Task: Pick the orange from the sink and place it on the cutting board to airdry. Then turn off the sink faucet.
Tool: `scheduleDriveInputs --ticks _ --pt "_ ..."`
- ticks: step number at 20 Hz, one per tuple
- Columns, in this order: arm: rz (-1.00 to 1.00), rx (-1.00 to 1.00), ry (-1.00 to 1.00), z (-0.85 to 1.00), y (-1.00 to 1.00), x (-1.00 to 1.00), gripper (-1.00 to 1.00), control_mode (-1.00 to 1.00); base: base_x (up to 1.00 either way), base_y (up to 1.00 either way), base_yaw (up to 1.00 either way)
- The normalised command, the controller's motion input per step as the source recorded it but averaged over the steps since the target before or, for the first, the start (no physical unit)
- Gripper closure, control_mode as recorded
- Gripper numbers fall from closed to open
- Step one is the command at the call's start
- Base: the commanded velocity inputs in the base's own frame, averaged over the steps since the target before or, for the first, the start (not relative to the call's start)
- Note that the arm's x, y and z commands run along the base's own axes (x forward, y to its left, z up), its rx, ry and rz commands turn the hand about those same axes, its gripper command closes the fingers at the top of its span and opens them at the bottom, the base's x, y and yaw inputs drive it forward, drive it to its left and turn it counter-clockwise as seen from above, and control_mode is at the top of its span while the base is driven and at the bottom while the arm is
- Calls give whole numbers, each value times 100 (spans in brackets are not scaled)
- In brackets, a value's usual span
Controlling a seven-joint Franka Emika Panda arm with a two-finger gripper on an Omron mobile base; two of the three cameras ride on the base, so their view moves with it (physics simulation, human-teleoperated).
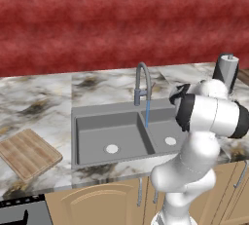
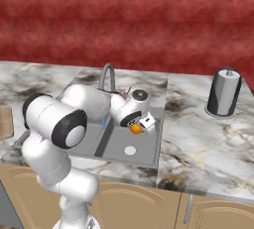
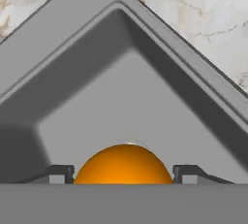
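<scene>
The orange (image 3: 123, 164) sits between my gripper's (image 3: 123, 175) two fingertips (image 3: 60, 173), whose inner faces touch its sides. In the right base view the gripper (image 2: 137, 125) is up above the sink's (image 2: 148, 159) right basin with the orange (image 2: 135, 129) at its tip. The sink faucet (image 1: 142, 80) stands behind the basins, and a blue stream of water (image 1: 147, 114) runs from its spout. On the counter left of the sink (image 1: 97, 109) lies the cutting board (image 1: 29, 153). My arm hides the hand in the left base view.
A dark cylinder with a white top (image 2: 224, 92) stands on the marble counter to the right of the sink. A red wall runs behind the counter. Cabinet doors line the front below the counter edge.
</scene>
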Motion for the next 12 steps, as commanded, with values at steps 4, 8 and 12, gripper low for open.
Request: scheduleDriveInputs --ticks 4,8,12 --pt "17 -12 0 91 14 -28 100 -100 0 0 0" --pt "18 -9 -2 79 5 -42 100 -100 0 0 0" --pt "17 -8 -3 70 7 -52 100 -100 0 0 0"
